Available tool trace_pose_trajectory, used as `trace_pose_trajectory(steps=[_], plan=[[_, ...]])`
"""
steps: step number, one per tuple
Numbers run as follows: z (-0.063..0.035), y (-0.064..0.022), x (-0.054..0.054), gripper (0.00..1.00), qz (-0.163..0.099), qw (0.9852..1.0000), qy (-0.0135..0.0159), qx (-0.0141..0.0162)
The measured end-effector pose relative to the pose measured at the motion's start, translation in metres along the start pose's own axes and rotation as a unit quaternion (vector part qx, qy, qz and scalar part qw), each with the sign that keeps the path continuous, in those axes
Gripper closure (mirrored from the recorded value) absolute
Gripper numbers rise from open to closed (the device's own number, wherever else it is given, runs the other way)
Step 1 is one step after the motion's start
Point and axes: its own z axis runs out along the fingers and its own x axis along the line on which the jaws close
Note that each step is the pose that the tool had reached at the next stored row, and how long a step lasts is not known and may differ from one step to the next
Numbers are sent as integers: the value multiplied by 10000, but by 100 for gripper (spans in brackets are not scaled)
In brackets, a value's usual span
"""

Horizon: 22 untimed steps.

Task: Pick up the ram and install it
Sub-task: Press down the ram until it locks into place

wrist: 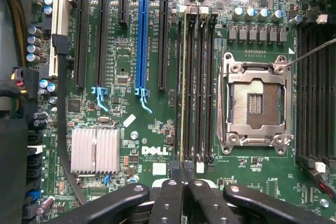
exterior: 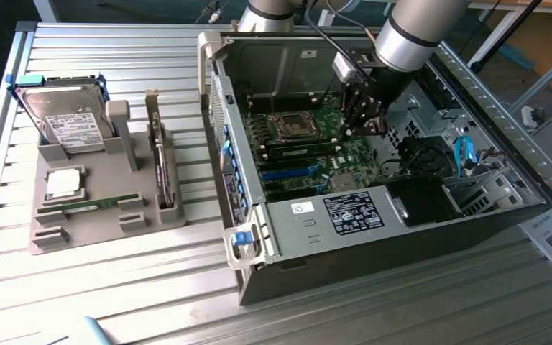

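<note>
Inside the open computer case (exterior: 372, 215), our tool (wrist: 184, 174) hangs over the motherboard's memory slots (wrist: 197, 82), fingers pressed together on nothing we can see. The ram (exterior: 89, 207) lies in the grey holder (exterior: 94, 230) on the counter (exterior: 113, 287). We judge it light, stiff, fragile: grip its long edges.

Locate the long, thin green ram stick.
In the exterior view, the long green ram stick lies flat in the grey holder on that view's left, next to the silver square processor chip and near the upright expansion card.
</note>
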Motion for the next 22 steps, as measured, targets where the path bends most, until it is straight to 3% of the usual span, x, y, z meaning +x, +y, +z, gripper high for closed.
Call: trace_pose_trajectory(steps=[8, 14, 17, 18, 20, 22], plan=[[120, 1, -36, 90, -1, 10000, 1, 0], [152, -1, -36, 90, 0, 10000, 1, 0], [129, 1, -39, 90, 0, 10000, -2, 1], [63, 6, -38, 90, 1, 10000, 12, 0], [22, 14, -39, 90, 1, 10000, 12, 0], [31, 117, -42, 90, 1, 10000, 13, 1]])
